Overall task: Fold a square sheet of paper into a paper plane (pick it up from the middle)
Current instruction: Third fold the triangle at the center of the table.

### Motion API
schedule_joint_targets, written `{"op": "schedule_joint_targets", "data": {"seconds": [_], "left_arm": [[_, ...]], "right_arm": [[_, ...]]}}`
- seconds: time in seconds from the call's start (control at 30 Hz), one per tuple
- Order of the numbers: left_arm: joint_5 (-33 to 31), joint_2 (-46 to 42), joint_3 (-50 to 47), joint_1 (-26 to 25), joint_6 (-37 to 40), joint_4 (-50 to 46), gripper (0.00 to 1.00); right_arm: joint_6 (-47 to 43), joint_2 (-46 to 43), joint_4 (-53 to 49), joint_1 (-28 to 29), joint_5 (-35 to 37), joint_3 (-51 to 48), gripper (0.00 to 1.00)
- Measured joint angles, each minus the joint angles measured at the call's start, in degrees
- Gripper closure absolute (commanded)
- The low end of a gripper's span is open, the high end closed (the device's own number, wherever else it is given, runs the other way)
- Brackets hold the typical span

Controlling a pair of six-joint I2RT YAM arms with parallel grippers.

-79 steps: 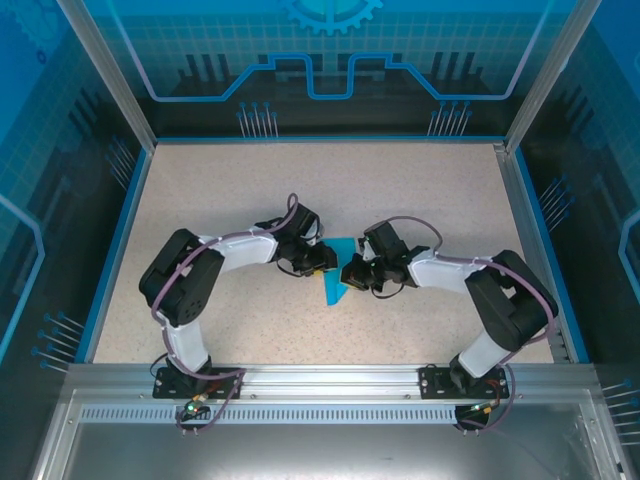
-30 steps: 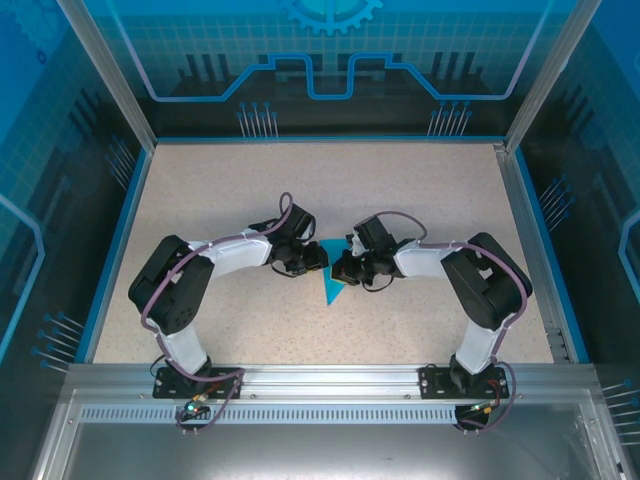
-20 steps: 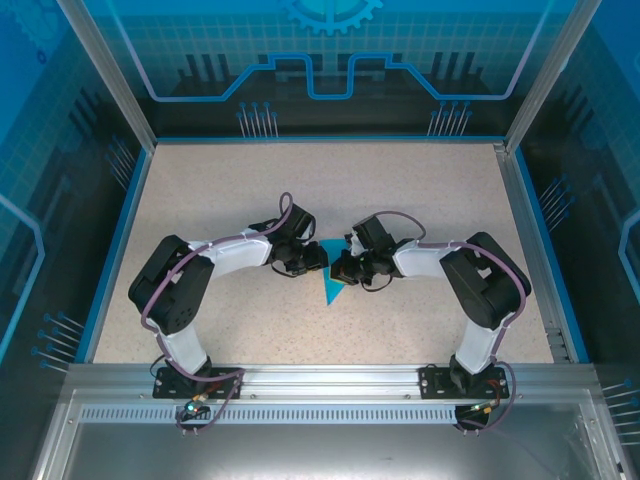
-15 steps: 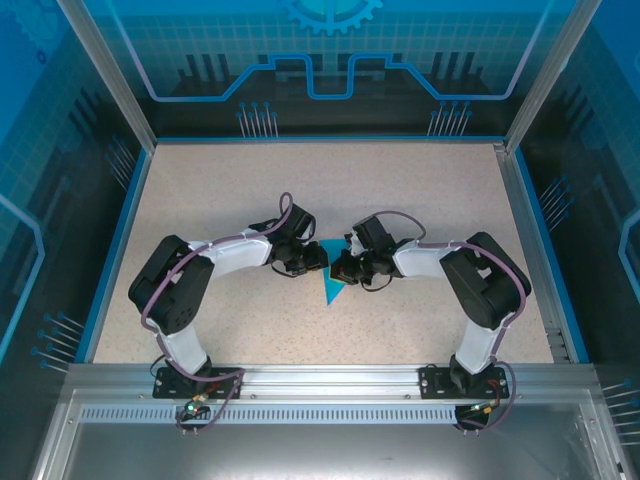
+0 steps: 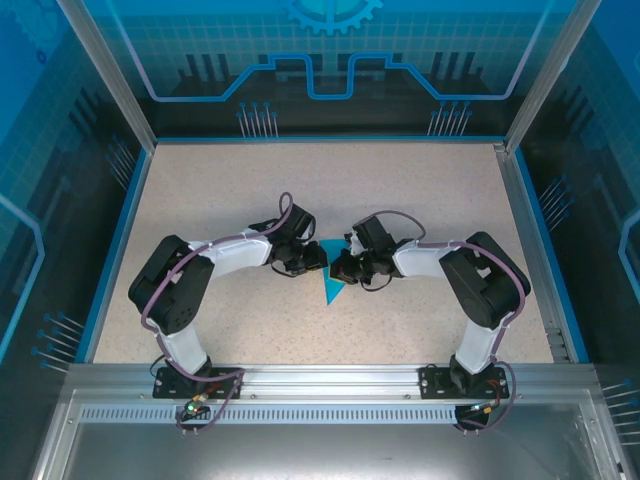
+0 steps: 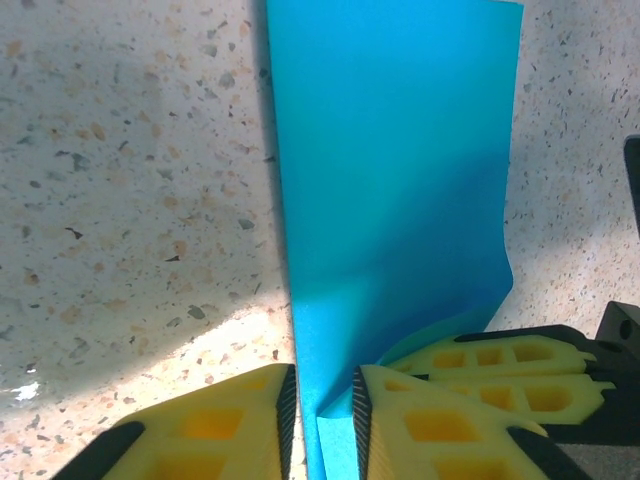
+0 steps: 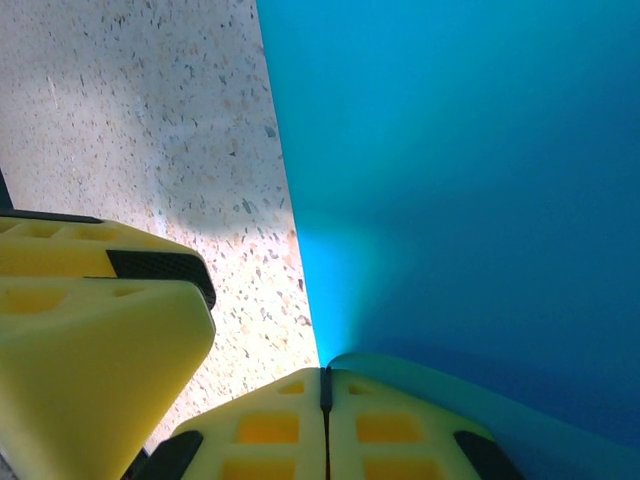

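The blue sheet of paper (image 5: 331, 287) lies mid-table, folded into a narrow shape whose point faces the near edge. In the left wrist view the paper (image 6: 400, 180) runs away from my left gripper (image 6: 322, 405). Its jaws stand a narrow gap apart, astride a raised fold. My left gripper (image 5: 320, 260) and right gripper (image 5: 338, 270) meet tip to tip over the wide end. The right gripper (image 7: 323, 380) is shut, with the edge of the paper (image 7: 450, 170) curling up into its seam. The right gripper's fingers (image 6: 490, 365) show beside the left's.
The speckled tabletop (image 5: 400, 190) has a blue rim (image 5: 118, 250) and glass walls on three sides. An aluminium rail (image 5: 330, 375) carries both arm bases at the near edge. The left gripper's fingers (image 7: 100, 340) sit close on the left in the right wrist view.
Since the earliest frame both grippers have shifted slightly to the left over the paper. Over the last second the right arm holds still and the left jaws narrow a little.
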Motion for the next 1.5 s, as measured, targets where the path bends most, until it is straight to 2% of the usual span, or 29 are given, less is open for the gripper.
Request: {"op": "schedule_joint_targets", "data": {"seconds": [0.33, 0.57, 1.5], "left_arm": [[-0.33, 5.55, 5.64, 1.66, 0.07, 0.35, 0.91], [-0.13, 9.75, 7.13, 2.16, 0.09, 0.42, 0.93], [0.76, 10.34, 7.82, 2.27, 0.11, 0.42, 0.94]], "right_arm": [[0.0, 0.44, 0.26, 0.0, 0.04, 0.0, 0.94], [0.0, 0.44, 0.42, 0.0, 0.09, 0.0, 0.94], [0.0, 1.64, 1.73, -0.07, 0.15, 0.02, 0.93]]}}
